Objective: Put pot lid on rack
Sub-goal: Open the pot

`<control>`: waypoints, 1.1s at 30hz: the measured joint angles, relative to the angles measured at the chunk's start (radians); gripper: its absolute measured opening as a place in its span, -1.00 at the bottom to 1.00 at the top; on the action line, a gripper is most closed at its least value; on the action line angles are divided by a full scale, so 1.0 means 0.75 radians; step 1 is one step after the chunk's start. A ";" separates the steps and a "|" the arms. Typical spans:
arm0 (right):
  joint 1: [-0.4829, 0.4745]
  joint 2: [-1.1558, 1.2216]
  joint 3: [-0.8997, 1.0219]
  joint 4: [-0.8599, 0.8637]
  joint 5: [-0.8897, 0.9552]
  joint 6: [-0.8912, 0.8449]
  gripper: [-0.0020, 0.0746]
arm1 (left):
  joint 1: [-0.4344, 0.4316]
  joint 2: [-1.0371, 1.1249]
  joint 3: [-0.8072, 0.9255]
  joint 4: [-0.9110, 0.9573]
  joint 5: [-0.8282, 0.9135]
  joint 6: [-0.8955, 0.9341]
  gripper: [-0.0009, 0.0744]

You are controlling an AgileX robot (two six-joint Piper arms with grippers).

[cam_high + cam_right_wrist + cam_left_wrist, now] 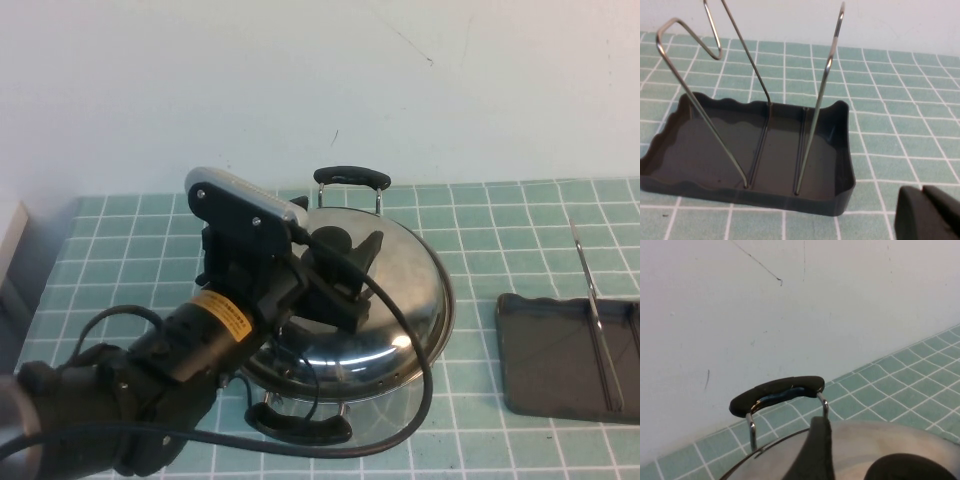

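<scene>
High view: left gripper [335, 272] fingers straddle pot lid [400, 300] knob; right gripper's [927, 212] closed.

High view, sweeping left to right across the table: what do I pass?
Left arm's gripper over the pot lid's knob → pot lid on the steel pot → bare tiled table → rack. Right gripper isn't in this view.

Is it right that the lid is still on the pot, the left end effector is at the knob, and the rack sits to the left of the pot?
Not quite. In the high view the rack sits to the right of the pot, not the left. The lid is on the pot and the left end effector is at its knob. The right end effector is near the rack.
</scene>
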 joint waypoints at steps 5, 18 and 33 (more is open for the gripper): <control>0.000 0.000 0.000 0.000 0.000 0.000 -0.95 | -0.005 0.093 -0.026 0.000 -0.035 -0.012 0.68; 0.000 0.000 0.000 -0.002 0.000 0.000 -0.95 | -0.008 0.132 -0.031 -0.010 -0.106 -0.012 0.26; 0.000 0.000 0.003 0.347 -0.029 0.253 -0.95 | -0.008 -0.468 -0.031 0.371 0.262 -1.000 0.26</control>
